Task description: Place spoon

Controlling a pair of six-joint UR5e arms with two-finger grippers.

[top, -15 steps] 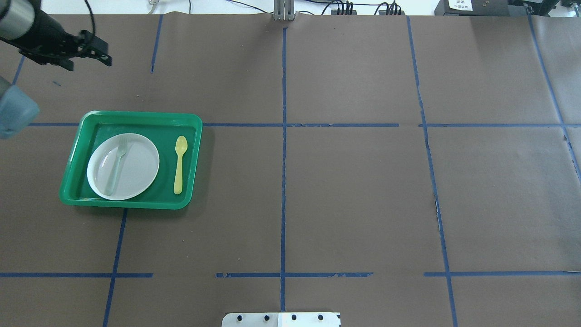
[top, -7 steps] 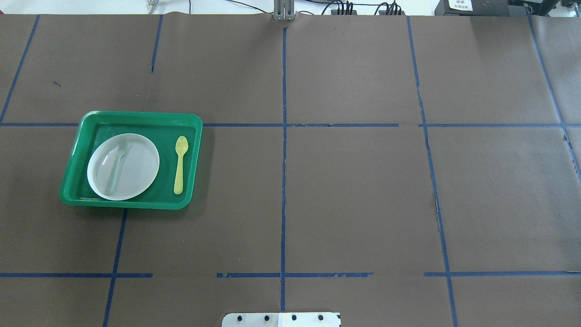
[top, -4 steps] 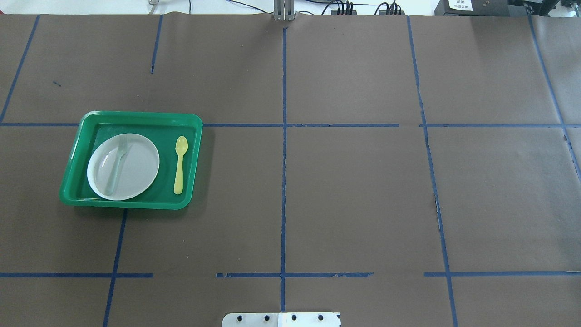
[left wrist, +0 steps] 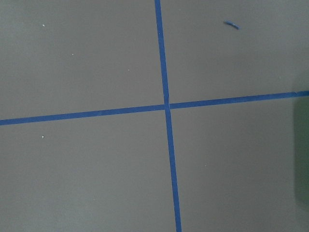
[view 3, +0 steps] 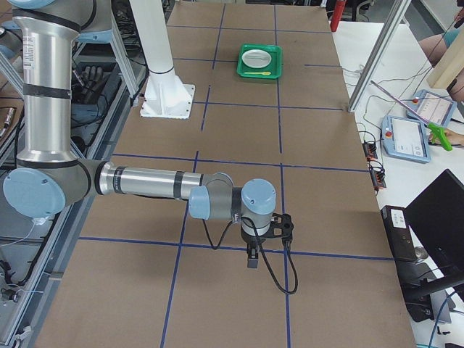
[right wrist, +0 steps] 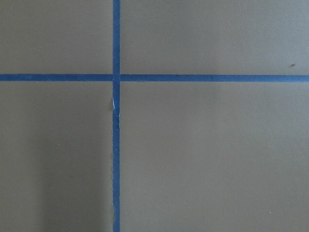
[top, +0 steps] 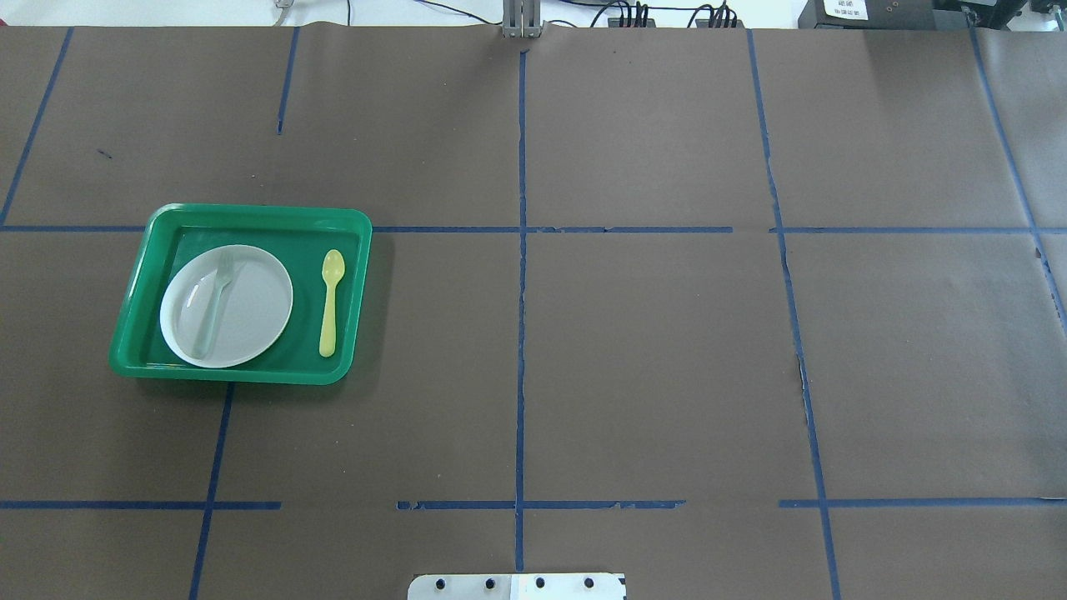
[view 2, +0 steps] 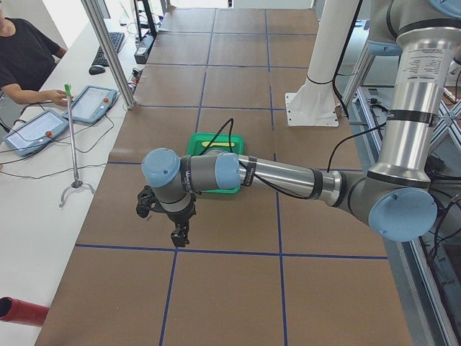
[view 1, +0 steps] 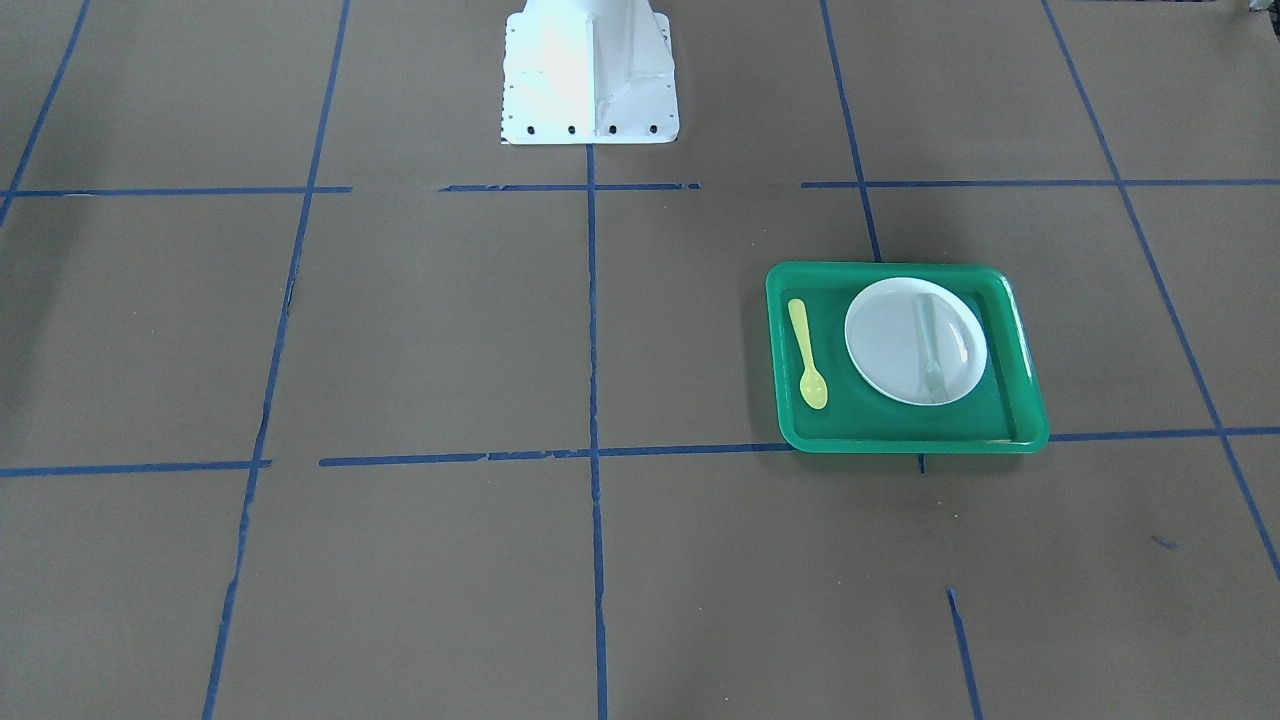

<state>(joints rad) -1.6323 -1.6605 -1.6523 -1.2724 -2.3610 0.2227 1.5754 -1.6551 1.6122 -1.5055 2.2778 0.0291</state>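
The yellow spoon (top: 331,304) lies flat in the green tray (top: 250,212), right of the white plate (top: 250,312), bowl toward the far edge. It also shows in the front view (view 1: 806,353) and in the right side view (view 3: 262,72). A pale fork (top: 215,304) rests on the plate. My left gripper (view 2: 176,234) hangs over bare table, apart from the tray; I cannot tell whether it is open. My right gripper (view 3: 251,257) hangs over bare table far from the tray; I cannot tell its state. Both wrist views show only paper and blue tape.
The table is covered in brown paper with a blue tape grid. The robot's white base (view 1: 590,100) stands at the middle of the robot's side. An operator (view 2: 25,61) with tablets (view 2: 90,104) and a metal frame post (view 2: 108,54) are at the far side.
About two seconds ago my left arm showed at the overhead view's top left; it has since left that view. The spoon, plate, fork and tray have not moved.
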